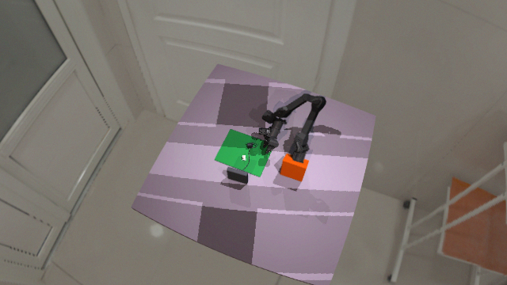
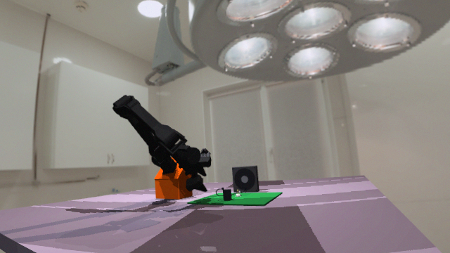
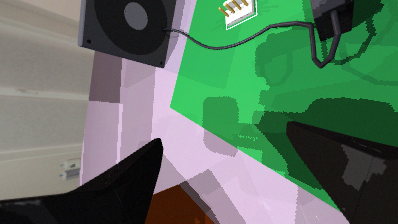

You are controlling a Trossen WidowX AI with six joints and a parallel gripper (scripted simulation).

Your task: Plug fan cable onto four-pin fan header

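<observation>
The green board [image 1: 230,148] [image 2: 260,199] [image 3: 210,75] lies flat. The white four-pin header [image 1: 243,157] [image 2: 238,193] [image 3: 240,14] stands on it with its pins bare. The black plug [image 1: 249,145] [image 2: 227,195] [image 3: 324,25] stands on the board beside the header, apart from it, partly cut off by the top edge of the wrist view. The cable [image 3: 215,48] runs from the plug to the fan. My gripper [image 2: 205,183] [image 3: 222,135] is wide open and empty, near the board's edge on the arm's side, short of the plug.
The dark square fan [image 1: 238,175] [image 2: 245,179] [image 3: 135,25] stands upright beside the board. The arm's orange base block [image 1: 294,168] [image 2: 169,188] [image 3: 172,202] is on the other side. A large lamp [image 2: 253,53] hangs high in the exterior view.
</observation>
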